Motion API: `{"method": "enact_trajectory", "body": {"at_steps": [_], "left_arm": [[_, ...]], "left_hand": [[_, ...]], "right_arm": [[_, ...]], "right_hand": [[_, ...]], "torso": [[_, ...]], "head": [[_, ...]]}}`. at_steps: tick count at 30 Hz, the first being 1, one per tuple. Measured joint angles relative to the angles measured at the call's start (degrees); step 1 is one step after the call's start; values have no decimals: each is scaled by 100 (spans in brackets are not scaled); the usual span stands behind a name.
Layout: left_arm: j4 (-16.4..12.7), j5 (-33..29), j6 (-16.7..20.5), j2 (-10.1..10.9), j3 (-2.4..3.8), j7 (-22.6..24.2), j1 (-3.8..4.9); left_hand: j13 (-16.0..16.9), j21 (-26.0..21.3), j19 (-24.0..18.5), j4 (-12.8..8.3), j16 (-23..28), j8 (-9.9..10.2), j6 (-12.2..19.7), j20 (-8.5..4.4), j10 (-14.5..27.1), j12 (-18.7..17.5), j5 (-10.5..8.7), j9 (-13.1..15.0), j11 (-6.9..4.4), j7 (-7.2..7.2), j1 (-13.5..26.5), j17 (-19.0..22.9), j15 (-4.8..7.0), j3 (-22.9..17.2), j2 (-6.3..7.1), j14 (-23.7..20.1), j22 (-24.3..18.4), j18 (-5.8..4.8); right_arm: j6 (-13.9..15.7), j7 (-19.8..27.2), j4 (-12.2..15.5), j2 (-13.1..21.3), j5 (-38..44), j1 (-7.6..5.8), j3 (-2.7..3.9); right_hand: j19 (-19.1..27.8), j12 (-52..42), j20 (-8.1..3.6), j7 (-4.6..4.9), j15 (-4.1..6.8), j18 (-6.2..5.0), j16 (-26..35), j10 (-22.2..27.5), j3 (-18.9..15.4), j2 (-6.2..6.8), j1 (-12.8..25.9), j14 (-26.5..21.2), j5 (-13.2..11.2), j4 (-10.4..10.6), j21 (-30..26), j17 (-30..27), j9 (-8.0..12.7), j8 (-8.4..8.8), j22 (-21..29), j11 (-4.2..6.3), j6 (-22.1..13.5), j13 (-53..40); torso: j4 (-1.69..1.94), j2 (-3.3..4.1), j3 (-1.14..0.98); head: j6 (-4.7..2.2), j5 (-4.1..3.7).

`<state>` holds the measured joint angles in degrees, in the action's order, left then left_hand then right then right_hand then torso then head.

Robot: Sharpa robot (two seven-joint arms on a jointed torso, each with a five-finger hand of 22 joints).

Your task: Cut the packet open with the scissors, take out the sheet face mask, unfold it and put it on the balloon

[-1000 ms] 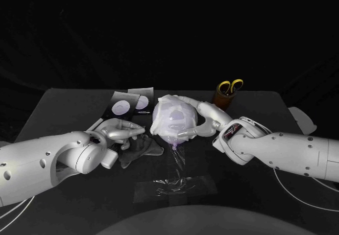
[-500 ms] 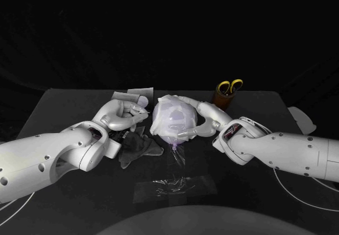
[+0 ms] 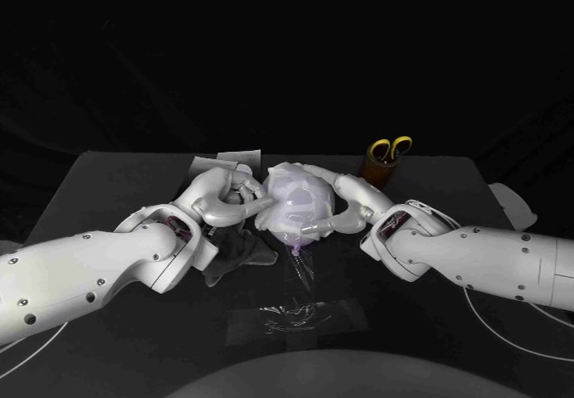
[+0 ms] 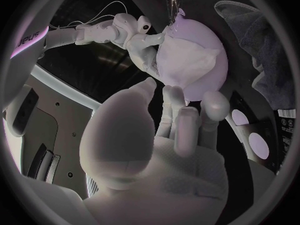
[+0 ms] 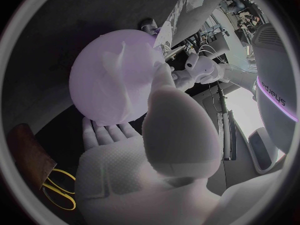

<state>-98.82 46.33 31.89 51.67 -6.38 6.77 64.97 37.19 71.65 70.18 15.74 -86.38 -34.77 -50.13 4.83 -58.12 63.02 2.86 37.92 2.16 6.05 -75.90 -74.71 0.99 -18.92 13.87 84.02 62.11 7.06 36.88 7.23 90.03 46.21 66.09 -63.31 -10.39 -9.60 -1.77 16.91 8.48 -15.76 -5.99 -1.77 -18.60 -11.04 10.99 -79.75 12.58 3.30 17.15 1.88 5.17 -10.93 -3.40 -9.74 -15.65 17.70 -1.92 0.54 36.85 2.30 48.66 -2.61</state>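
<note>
A pale purple balloon (image 3: 291, 211) stands at the table's middle with the white sheet mask (image 3: 287, 178) draped over its top and front. My right hand (image 3: 343, 203) cradles the balloon from its right, thumb low near the knot and fingers behind it. In the right wrist view the mask (image 5: 134, 72) lies creased across the balloon (image 5: 94, 85). My left hand (image 3: 225, 197) is raised against the balloon's left side. In the left wrist view its fingers (image 4: 178, 120) reach up to the balloon (image 4: 200, 65) with nothing held. Yellow-handled scissors (image 3: 389, 149) stand in a brown holder.
The cut packet pieces (image 3: 237, 159) lie behind my left hand at the back of the table. A dark cloth (image 3: 240, 249) lies under my left wrist. A crumpled clear film (image 3: 293, 317) is stuck to the table near the front. The brown holder (image 3: 381, 172) stands at the back right.
My left hand has risen from beside the dark cloth and moved right, up to the balloon's left side. The right hand and balloon have stayed in place.
</note>
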Motion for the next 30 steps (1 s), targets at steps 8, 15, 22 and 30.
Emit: {"method": "enact_trajectory", "body": {"at_steps": [8,15,22,30], "left_arm": [[56,260,154,-131,3,-640,0],[84,328,240,-197,6,-1008,0],[117,330,274,-241,10,-1199,1],[182,324,275,-289,18,-1374,3]], "left_hand": [[1636,309,299,96,-130,-777,-188,-181,-1016,1122,0,451,-257,-274,115,-24,263,705,-161,1,393,-87],[2093,396,384,105,-131,-1409,-194,-267,-1257,1404,0,865,-442,-422,2,-24,373,1150,-365,-8,548,-90],[2244,462,437,94,-131,-1694,-196,-317,-1358,1460,0,1063,-502,-502,-116,-24,424,1276,-483,2,642,-91],[2390,504,479,94,-130,-1816,-195,-320,-1442,1531,0,1131,-542,-543,-270,-24,478,1308,-611,-8,703,-90]], "right_arm": [[-2,0,0,-5,0,0,0],[-4,-1,1,-7,-1,0,1],[-7,-2,2,-10,-3,0,1],[-9,-2,2,-16,-5,0,1]], "right_hand": [[0,0,0,0,0,74,0,0,0,0,0,0,0,0,0,0,3,0,0,0,0,1],[0,1,0,0,0,75,0,8,0,0,0,0,0,0,0,1,2,0,0,8,0,0],[0,6,0,0,0,75,0,9,0,0,0,0,0,0,0,1,0,1,0,9,-1,-3],[0,7,0,-1,0,76,0,9,0,0,0,0,0,0,0,1,1,1,0,9,-1,-2]], "torso": [[-4,6,1],[-4,3,-1],[-4,2,-1],[-2,2,0]], "head": [[-7,4],[7,-2],[9,-5],[19,2]]}}
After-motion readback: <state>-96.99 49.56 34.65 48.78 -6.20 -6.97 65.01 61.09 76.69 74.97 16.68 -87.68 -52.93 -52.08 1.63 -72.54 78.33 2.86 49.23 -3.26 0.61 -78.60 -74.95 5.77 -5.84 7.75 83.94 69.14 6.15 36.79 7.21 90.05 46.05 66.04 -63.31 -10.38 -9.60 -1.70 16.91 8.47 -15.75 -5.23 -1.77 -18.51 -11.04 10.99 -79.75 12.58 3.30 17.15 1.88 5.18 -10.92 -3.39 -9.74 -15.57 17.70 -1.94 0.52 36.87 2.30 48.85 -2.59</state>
